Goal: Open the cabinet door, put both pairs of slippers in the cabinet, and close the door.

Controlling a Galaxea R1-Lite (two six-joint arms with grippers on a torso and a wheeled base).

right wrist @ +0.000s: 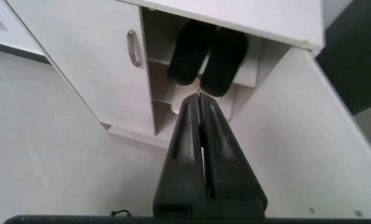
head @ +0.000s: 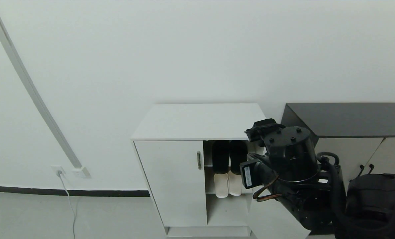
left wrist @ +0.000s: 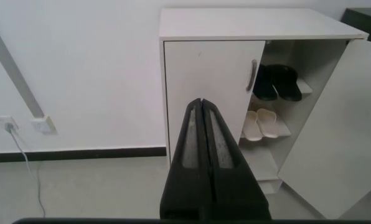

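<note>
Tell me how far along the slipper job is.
Done: the black slippers and white slippers sit on shelves inside the cabinet. In hand: nothing; the right gripper is shut, empty, facing the opening. Remaining: the door stands open and needs closing.

White cabinet (head: 197, 121), 1 black slipper pair (head: 230, 155), 1 cream slipper pair (head: 228, 184)
</note>
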